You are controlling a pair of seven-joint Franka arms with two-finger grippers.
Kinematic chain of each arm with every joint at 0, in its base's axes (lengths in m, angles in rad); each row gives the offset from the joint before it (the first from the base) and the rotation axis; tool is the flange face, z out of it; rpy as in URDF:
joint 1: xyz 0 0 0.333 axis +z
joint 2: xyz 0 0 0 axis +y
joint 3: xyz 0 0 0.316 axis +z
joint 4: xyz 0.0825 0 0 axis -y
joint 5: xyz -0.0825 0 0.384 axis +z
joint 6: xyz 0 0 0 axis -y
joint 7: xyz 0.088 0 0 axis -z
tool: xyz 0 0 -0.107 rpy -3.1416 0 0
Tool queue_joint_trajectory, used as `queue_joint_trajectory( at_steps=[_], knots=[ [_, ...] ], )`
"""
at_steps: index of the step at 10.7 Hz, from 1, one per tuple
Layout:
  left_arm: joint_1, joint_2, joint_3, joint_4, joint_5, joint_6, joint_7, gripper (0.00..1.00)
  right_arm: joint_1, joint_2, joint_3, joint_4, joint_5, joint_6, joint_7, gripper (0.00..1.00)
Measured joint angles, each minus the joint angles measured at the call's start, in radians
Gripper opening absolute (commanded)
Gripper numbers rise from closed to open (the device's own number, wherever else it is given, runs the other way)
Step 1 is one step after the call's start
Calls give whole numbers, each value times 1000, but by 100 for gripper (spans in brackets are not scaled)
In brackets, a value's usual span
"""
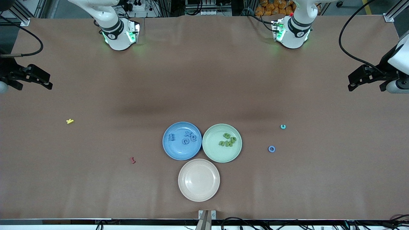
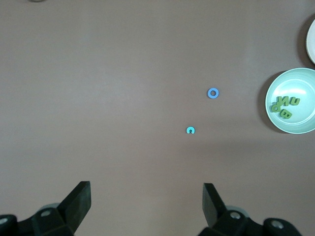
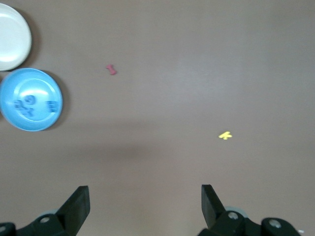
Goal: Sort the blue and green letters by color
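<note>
Sorting nearly done; one blue ring still loose.

Front view: I see blue letters (image 1: 187, 137) in the blue plate (image 1: 174, 151), green letters (image 1: 227, 140) in the green plate (image 1: 214, 150), and the blue ring (image 1: 271, 149) toward my left arm's end. Left wrist view: left gripper (image 2: 146, 196) wide, ring (image 2: 213, 93) ahead. Right wrist view: right gripper (image 3: 144, 196) wide, waiting.

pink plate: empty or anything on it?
Empty. The pink plate shows only bare surface in the front view, while the blue plate holds blue letters and the green plate holds green letters.
</note>
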Motion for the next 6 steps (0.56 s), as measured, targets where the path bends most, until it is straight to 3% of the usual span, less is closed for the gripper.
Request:
queue_joint_trajectory(
  at_steps=[2,6],
  knots=[
    [0,0,0,4,0,0,0,100,-34,0,-1,7,61,6,-3,100],
    [-2,-4,-3,20,-1,-9,0,100,-40,0,3,12,43,8,-8,100]
  ],
)
